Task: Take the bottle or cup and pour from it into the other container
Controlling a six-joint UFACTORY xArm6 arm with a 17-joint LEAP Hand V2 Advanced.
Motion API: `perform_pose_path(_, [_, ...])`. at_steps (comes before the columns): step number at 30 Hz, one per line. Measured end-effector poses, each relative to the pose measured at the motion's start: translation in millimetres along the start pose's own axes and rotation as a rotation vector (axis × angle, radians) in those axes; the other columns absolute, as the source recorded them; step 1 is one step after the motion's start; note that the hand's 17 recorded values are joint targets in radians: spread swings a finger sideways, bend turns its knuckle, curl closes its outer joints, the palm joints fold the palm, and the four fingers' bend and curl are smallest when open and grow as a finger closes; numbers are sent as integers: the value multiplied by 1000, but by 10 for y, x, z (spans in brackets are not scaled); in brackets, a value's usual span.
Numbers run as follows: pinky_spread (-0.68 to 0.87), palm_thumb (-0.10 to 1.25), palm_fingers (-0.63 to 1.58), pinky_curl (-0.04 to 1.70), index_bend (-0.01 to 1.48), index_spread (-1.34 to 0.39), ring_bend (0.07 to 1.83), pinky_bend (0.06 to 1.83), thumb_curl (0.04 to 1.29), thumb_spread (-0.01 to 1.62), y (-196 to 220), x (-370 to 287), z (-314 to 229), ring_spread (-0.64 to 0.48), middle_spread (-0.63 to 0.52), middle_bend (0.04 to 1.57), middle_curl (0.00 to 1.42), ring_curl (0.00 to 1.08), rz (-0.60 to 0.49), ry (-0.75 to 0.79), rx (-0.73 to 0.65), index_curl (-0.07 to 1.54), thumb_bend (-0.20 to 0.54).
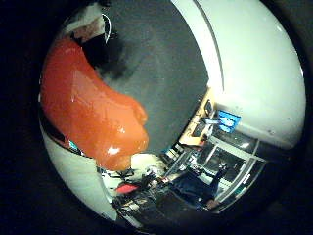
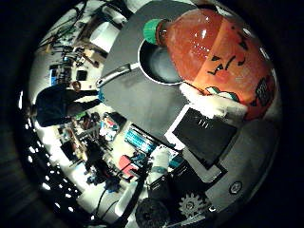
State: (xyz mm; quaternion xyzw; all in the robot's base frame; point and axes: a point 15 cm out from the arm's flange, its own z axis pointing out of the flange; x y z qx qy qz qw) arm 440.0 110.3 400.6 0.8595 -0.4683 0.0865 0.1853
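Note:
An orange bottle [image 2: 213,47] with a green cap [image 2: 153,31] fills much of the thumb side view, close to my palm. It is tilted, with its capped neck over the rim of a dark round pan [image 2: 156,66]. The pan has a silver handle [image 2: 114,75] and stands on the dark grey table [image 2: 137,102]. My right hand [image 2: 209,128] is shut on the bottle, one white fingertip [image 2: 213,105] pressed against its label. The cap is on. In the little finger side view the bottle's orange body [image 1: 93,112] bulges close to the palm above the grey tabletop [image 1: 161,73].
The table's edge [image 2: 142,130] runs just beyond the pan, and past it is a cluttered room with shelves and equipment. A white object [image 2: 105,34] stands behind the pan. A large white panel [image 1: 254,63] rises beside the tabletop.

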Motion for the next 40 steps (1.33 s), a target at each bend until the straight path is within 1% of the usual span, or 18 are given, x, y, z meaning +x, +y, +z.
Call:
perform_pose_path(6, [-222, 1099, 1102, 1113, 1113, -239, 1279, 1222, 991, 335, -56, -28, 26, -255, -121, 1375, 801, 902, -34, 103, -60, 935, -21])
perform_pose_path(10, [-222, 1098, 1102, 1114, 1113, -239, 1279, 1222, 990, 332, -68, -68, 105, -255, -121, 1375, 800, 901, -50, 135, -110, 935, -20])
perform_pose_path(14, [-223, 1098, 1103, 1114, 1116, -238, 1279, 1223, 989, 331, -86, -48, 122, -255, -121, 1374, 800, 900, -67, 217, -154, 934, -20])
perform_pose_path(21, [-219, 1090, 1105, 1098, 1117, -236, 1278, 1221, 983, 325, -156, -136, 141, -255, -121, 1373, 800, 899, -90, 288, -189, 931, -21])
perform_pose_path(33, [-216, 1091, 1106, 1085, 1119, -235, 1278, 1228, 972, 325, -229, -236, 177, -255, -121, 1375, 800, 899, -103, 301, -193, 929, -20])
perform_pose_path(40, [-214, 1087, 1106, 1082, 1119, -235, 1277, 1230, 973, 328, -209, -269, 93, -255, -120, 1377, 797, 899, -103, 304, -172, 928, -20])
